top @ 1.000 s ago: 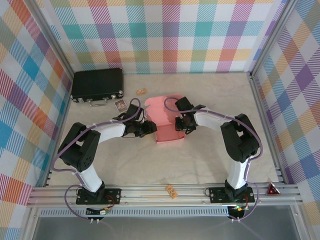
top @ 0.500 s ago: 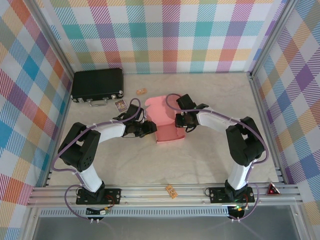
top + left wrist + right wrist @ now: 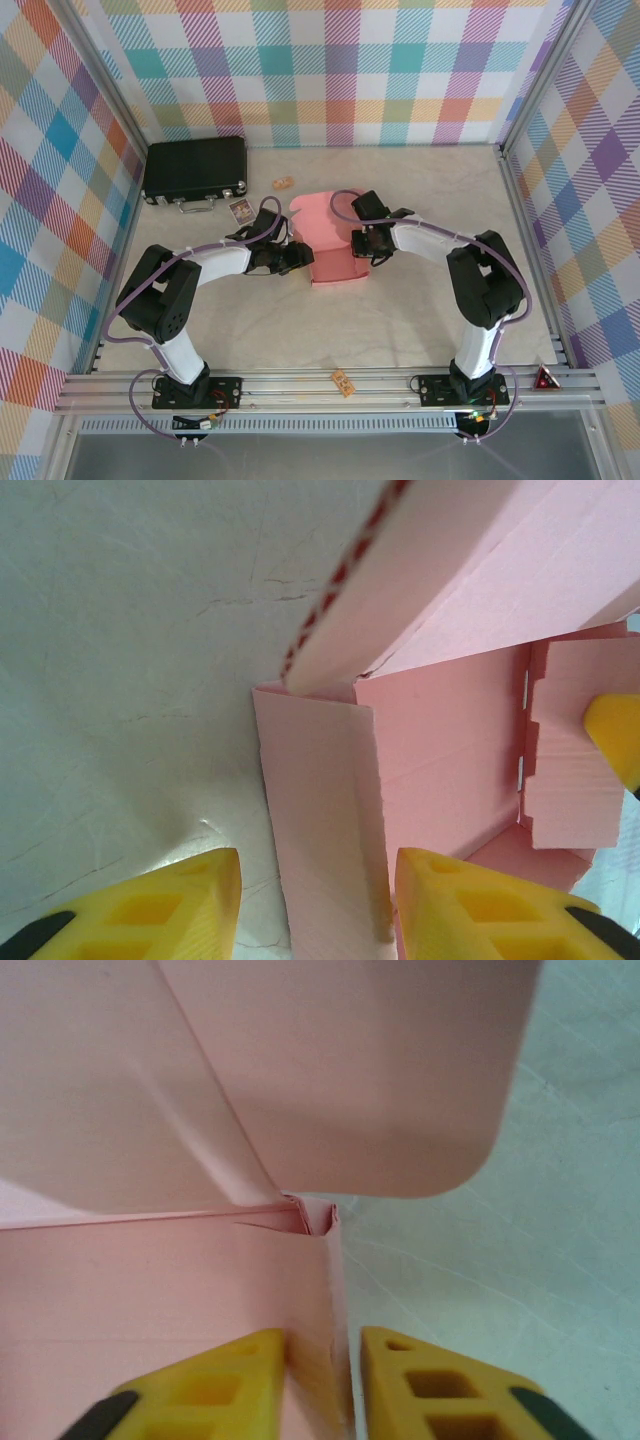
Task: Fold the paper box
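Note:
The salmon-pink paper box (image 3: 332,240) sits mid-table, partly formed, with its lid flap (image 3: 312,212) lying open toward the back. My left gripper (image 3: 301,257) is at the box's left side. In the left wrist view its yellow fingers (image 3: 170,905) straddle the upright left wall (image 3: 320,820); the gripper (image 3: 320,910) is open, with table showing between the wall and the outer finger. My right gripper (image 3: 358,246) is at the right side. Its jaws (image 3: 325,1390) are still closing around the right wall (image 3: 318,1290).
A black hard case (image 3: 195,170) lies at the back left, with a small card (image 3: 241,211) and a tan piece (image 3: 283,183) to the right of it. An orange piece (image 3: 343,381) rests on the front rail. Aluminium frame posts border the table.
My right gripper has narrowed its jaws around the box's right wall and shifted slightly. The left arm and its gripper have not moved.

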### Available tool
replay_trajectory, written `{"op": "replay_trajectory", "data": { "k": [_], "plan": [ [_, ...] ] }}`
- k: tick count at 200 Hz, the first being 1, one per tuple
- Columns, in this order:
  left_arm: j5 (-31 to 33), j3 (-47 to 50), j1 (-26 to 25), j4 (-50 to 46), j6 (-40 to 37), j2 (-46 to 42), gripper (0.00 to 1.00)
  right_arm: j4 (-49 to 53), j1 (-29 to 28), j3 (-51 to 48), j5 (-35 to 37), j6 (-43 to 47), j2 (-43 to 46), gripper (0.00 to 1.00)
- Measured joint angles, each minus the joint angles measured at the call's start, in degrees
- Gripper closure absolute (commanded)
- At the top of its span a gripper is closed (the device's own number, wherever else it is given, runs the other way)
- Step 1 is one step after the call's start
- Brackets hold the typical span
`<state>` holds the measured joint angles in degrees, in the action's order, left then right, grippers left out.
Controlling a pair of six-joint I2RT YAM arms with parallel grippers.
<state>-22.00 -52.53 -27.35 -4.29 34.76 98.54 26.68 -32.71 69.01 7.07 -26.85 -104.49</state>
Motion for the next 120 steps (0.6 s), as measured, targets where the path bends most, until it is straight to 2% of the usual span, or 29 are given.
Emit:
{"op": "replay_trajectory", "data": {
  "k": [30, 92, 120],
  "plan": [
    [0.0, 0.0, 0.0, 0.0, 0.0, 0.1, 0.56, 0.1, 0.0, 0.0, 0.3, 0.1, -0.2, 0.83],
    [-0.1, 0.0, 0.0, 0.0, 0.0, 0.3, 0.56, 1.2, 0.0, 0.7, 2.0, 0.7, -2.6, 0.84],
    [-0.7, 0.0, 0.0, 0.0, 0.0, 0.5, 0.56, 2.2, -0.7, 1.3, 3.5, 1.4, -3.3, 0.88]
  ]
}}
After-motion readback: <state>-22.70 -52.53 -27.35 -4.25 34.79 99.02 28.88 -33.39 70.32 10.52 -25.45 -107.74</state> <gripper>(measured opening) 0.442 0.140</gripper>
